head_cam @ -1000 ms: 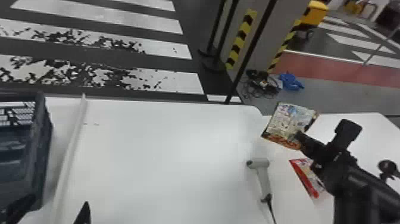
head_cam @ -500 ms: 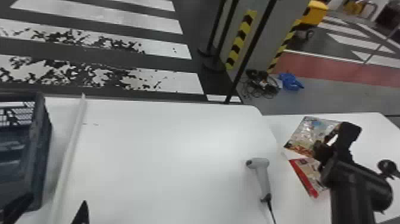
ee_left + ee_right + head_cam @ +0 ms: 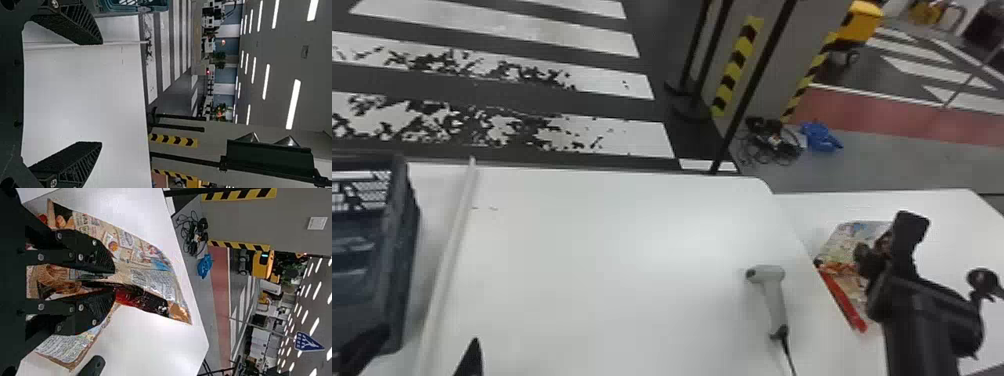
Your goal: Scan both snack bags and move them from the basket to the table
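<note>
In the head view my right gripper [image 3: 871, 256] is over the side table at the right, opening on a colourful snack bag [image 3: 849, 240]. That bag overlaps a red-edged snack bag [image 3: 847, 302] lying there. From the right wrist, the right gripper [image 3: 114, 282] is letting go of the folded snack bag [image 3: 141, 272] between its pads. My left gripper [image 3: 417, 352] stands open at the head view's bottom left, beside the basket [image 3: 399, 260]. In the left wrist view the left gripper [image 3: 101, 93] has nothing between its fingers. A grey handheld scanner [image 3: 772, 295] lies on the main table [image 3: 612, 260].
A white rail [image 3: 449, 250] runs between the basket and the main table's middle. The scanner's cable [image 3: 788, 355] trails to the near edge. The side table [image 3: 952, 225] adjoins at the right. A dark pole [image 3: 754, 85] rises behind the main table.
My right gripper has carried the colourful bag rightward and lower, so it now covers much of the red-edged one. The left gripper has hardly moved.
</note>
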You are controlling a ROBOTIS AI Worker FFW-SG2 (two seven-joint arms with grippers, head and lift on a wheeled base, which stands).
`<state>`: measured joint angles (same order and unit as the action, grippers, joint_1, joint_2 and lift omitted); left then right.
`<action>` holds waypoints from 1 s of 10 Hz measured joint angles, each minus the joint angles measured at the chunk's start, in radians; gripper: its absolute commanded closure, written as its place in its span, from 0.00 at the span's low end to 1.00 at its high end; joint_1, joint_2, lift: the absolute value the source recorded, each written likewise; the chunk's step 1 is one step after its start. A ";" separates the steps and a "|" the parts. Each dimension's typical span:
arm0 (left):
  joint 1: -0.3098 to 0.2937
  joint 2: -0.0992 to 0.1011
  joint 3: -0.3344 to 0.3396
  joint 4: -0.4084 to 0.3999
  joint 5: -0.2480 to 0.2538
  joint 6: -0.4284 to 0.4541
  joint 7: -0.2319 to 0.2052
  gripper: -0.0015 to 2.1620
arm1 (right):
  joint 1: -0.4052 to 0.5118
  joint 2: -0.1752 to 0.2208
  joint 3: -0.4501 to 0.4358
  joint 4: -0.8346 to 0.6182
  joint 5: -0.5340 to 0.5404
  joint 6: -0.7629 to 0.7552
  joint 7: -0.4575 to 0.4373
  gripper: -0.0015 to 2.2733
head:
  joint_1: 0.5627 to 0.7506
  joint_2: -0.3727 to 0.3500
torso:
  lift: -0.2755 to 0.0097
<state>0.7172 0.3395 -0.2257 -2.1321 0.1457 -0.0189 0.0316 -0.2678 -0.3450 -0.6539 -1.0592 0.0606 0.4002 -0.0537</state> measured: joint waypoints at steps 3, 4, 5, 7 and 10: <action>-0.004 -0.004 -0.001 -0.001 0.000 0.008 -0.001 0.04 | 0.124 0.046 0.026 -0.178 -0.095 -0.008 0.000 0.02 | 0.70 0.03 | 0.62; -0.005 -0.006 -0.001 -0.003 0.000 0.011 0.000 0.04 | 0.188 0.075 0.045 -0.306 -0.148 0.035 0.001 0.02 | 0.70 0.03 | 0.62; -0.007 -0.008 -0.002 -0.005 0.000 0.015 0.002 0.04 | 0.252 0.096 0.077 -0.425 -0.196 0.066 0.006 0.02 | 0.70 0.03 | 0.62; -0.011 -0.008 -0.004 -0.006 -0.002 0.022 0.006 0.04 | 0.361 0.132 0.142 -0.624 -0.235 0.077 0.037 0.02 | 0.70 0.03 | 0.62; -0.013 -0.008 -0.004 -0.021 -0.005 0.033 0.010 0.04 | 0.551 0.192 0.215 -0.950 -0.330 0.123 0.053 0.03 | 0.70 0.03 | 0.62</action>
<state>0.7041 0.3312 -0.2295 -2.1534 0.1403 0.0143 0.0419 0.2831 -0.1533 -0.4391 -2.0088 -0.2693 0.5228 -0.0010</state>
